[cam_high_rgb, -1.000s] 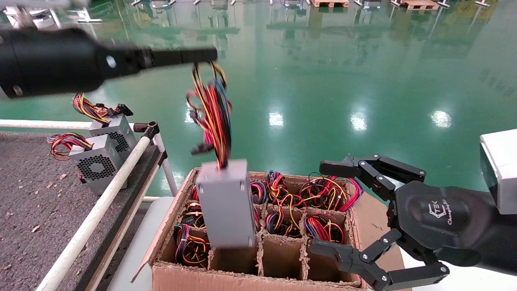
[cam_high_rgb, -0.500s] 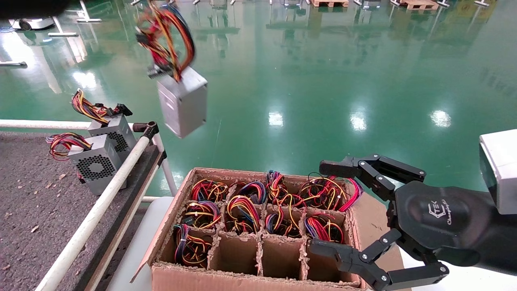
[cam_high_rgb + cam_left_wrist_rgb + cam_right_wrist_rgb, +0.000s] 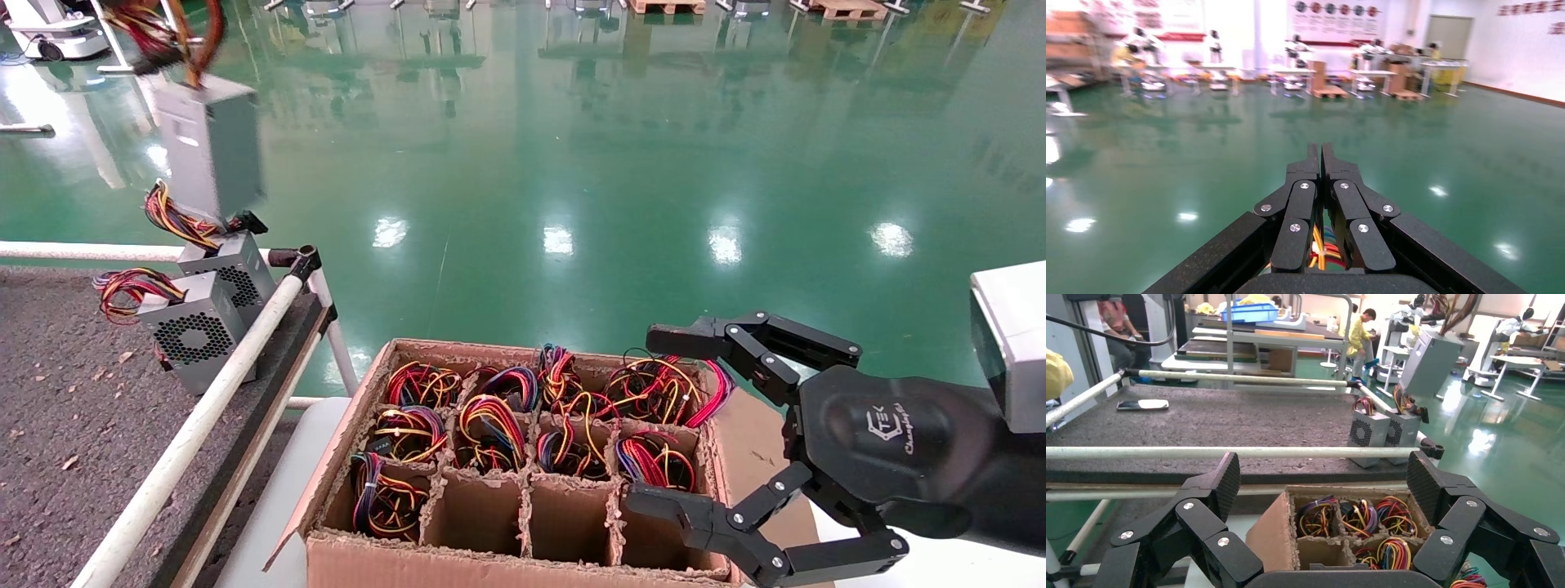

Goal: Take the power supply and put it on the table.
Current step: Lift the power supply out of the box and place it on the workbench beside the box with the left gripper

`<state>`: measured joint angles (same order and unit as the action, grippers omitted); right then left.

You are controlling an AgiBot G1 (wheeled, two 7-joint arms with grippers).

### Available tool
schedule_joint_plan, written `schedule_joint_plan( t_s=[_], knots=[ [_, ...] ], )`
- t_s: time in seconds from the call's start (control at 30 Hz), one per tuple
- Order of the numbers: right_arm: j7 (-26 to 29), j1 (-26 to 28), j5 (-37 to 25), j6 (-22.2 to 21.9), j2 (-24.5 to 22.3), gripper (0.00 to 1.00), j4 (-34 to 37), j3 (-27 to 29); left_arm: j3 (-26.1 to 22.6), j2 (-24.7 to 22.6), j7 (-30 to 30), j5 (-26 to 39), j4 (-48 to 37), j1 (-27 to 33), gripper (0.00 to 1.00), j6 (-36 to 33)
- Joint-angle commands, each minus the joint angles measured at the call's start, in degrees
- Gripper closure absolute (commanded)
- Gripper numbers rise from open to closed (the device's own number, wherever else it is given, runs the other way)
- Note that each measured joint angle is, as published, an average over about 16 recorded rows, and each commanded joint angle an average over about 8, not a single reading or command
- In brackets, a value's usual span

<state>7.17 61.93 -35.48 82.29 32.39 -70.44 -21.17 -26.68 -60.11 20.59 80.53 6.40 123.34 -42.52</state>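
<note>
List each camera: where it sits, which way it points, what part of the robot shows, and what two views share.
Head view: on the head, facing forward and down at the carton; right pincer open beside it.
Left wrist view: on the left wrist, facing across the green floor; left pincer shut on wires.
Right wrist view: on the right wrist, facing the table; open fingers frame it.
Shared: head and right wrist both show the hanging power supply.
</note>
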Motion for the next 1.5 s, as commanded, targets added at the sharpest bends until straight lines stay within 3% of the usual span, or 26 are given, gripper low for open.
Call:
schedule_joint_plan(
  t_s=[0.03,0.37,0.83,1.5],
  knots=[
    [0.0,0.0,0.0,0.0,0.0,0.00,0.0,0.0,-0.1,-0.1,-1.4,0.4,-1.5,0.6,1.00,1.9],
    [0.0,0.0,0.0,0.0,0.0,0.00,0.0,0.0,-0.4,3.2,-5.6,1.1,-4.4,2.8,1.00,7.2],
    [0.0,0.0,0.0,0.0,0.0,0.00,0.0,0.0,-1.0,8.8,-8.1,2.0,-6.2,3.9,1.00,7.6],
    [0.0,0.0,0.0,0.0,0.0,0.00,0.0,0.0,-3.7,11.3,-11.3,6.0,-7.8,-2.9,1.00,8.7]
  ],
)
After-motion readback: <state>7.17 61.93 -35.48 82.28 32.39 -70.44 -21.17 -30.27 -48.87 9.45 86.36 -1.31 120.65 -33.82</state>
